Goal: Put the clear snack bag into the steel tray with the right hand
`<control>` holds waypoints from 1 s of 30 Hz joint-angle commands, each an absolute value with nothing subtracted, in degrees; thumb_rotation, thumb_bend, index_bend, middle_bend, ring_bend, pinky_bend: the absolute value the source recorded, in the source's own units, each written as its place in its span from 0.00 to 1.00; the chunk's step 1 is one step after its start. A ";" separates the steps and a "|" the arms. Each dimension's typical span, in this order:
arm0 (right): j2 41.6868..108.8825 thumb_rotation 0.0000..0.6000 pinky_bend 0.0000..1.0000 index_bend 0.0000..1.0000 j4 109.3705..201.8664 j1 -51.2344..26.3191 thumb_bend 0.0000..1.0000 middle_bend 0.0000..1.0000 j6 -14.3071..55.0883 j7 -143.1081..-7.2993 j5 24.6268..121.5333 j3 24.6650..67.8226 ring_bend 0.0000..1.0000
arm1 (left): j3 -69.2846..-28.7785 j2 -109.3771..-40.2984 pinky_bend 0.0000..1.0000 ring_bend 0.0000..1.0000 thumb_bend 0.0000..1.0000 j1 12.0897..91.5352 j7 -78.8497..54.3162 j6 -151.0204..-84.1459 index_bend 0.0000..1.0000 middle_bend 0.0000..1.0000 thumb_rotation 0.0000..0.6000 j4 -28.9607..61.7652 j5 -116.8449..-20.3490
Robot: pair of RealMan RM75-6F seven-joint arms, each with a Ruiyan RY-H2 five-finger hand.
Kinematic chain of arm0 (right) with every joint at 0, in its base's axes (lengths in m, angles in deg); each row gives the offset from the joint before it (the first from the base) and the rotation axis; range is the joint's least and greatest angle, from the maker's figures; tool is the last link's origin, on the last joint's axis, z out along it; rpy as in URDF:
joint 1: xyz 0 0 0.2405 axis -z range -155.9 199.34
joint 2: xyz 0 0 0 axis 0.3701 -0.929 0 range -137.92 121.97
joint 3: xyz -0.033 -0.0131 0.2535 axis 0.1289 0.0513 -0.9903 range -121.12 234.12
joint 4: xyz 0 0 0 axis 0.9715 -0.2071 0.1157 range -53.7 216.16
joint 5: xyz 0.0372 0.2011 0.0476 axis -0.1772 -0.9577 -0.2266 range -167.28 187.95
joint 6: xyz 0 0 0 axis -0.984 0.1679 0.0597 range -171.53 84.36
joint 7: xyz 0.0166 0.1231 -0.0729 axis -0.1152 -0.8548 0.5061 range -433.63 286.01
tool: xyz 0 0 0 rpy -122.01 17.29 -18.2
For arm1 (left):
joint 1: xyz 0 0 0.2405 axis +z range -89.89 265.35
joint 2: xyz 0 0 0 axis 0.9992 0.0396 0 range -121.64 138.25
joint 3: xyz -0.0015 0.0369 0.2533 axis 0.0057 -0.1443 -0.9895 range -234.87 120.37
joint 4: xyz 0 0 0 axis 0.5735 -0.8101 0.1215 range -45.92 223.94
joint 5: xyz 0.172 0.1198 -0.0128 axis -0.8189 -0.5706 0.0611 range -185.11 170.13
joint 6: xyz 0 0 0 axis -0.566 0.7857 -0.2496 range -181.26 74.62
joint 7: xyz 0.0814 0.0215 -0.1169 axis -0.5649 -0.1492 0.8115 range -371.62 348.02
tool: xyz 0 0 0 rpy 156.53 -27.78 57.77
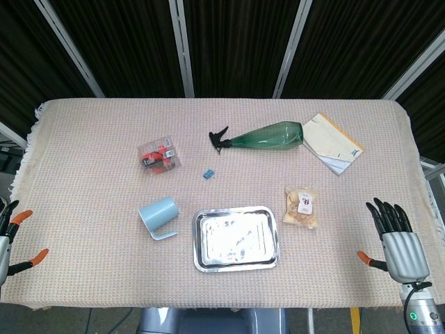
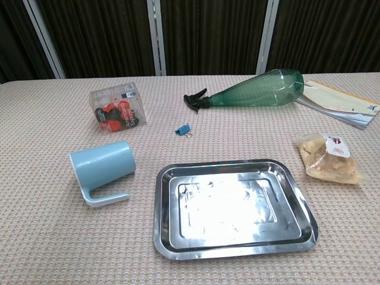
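Bag (image 1: 301, 207) lies untouched just right of the tray (image 1: 236, 261); right hand (image 1: 397, 245) waits well apart, fingers spread and empty. Next: reach in and grasp.

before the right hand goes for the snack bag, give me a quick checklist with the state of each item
1. Right robot hand free, fingers apart: ok.
2. Clear snack bag lying uncovered on the table, nothing on it: ok.
3. Steel tray holds nothing: ok.
4. Nothing stands between snack bag and tray: ok.
5. Left robot hand at the left table edge, away from the tray: ok.
6. How firmly the bag can be gripped: cannot tell.
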State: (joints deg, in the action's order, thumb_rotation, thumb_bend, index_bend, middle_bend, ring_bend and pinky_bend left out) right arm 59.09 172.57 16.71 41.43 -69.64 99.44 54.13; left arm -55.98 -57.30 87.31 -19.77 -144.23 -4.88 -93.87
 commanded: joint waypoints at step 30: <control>56.65 1.00 0.00 0.03 177.16 0.36 0.00 0.00 17.65 -73.55 93.75 48.62 0.00 | -55.07 -55.92 0.00 0.00 0.04 85.46 -21.46 -142.75 0.23 0.05 0.79 -7.30 -95.25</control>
State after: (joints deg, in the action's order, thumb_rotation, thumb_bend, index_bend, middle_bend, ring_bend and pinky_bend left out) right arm 56.24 177.85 3.35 21.34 -72.58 95.66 49.96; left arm -55.06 -55.96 85.46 -21.44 -142.77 -7.25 -95.27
